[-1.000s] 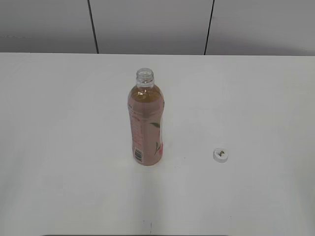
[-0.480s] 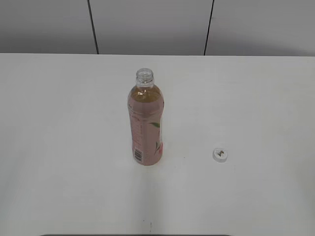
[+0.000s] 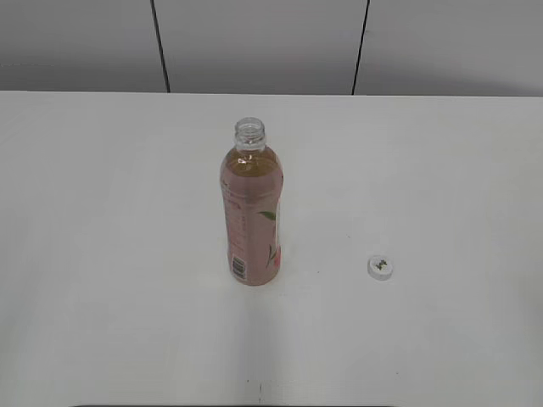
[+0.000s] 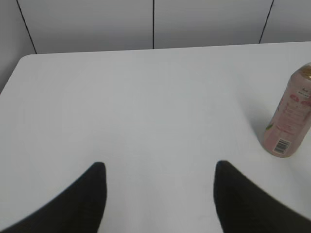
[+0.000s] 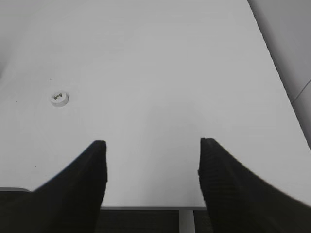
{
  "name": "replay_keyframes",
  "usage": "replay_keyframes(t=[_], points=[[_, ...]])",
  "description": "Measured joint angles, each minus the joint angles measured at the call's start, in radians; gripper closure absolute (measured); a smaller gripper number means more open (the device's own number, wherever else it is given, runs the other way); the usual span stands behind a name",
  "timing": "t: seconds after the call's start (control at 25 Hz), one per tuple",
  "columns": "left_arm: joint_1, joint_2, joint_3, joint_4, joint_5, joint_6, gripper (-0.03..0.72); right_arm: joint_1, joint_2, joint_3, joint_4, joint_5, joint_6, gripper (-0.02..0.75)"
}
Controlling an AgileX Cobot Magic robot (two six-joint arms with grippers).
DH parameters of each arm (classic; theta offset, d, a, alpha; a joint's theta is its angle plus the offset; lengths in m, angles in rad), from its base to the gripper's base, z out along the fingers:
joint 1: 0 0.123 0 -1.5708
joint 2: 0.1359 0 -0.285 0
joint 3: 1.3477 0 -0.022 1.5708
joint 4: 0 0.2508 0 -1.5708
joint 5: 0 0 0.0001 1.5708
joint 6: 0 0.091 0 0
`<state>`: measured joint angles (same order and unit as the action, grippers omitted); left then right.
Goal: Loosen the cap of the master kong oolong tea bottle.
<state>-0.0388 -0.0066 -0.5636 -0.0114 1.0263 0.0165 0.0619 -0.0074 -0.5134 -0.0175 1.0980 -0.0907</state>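
Observation:
The master kong oolong tea bottle (image 3: pixel 251 212) stands upright mid-table with its clear threaded neck bare. It also shows at the right edge of the left wrist view (image 4: pixel 289 114). The white cap (image 3: pixel 380 267) lies flat on the table to the bottle's right, dark mark up, and shows in the right wrist view (image 5: pixel 59 99). My left gripper (image 4: pixel 159 167) is open and empty, far left of the bottle. My right gripper (image 5: pixel 151 144) is open and empty over the table's near right edge, apart from the cap. Neither gripper shows in the exterior view.
The white table (image 3: pixel 102 212) carries only the bottle and cap. A grey panelled wall (image 3: pixel 254 42) runs behind it. The table's front edge (image 5: pixel 146 208) and right edge (image 5: pixel 277 77) show in the right wrist view.

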Motion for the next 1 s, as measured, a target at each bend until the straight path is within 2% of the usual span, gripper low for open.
replay_keyframes(t=[1.0], points=[[0.0,0.0,0.0,0.0,0.0,0.0,0.255,0.0,0.0,0.0,0.0,0.0,0.001,0.279]])
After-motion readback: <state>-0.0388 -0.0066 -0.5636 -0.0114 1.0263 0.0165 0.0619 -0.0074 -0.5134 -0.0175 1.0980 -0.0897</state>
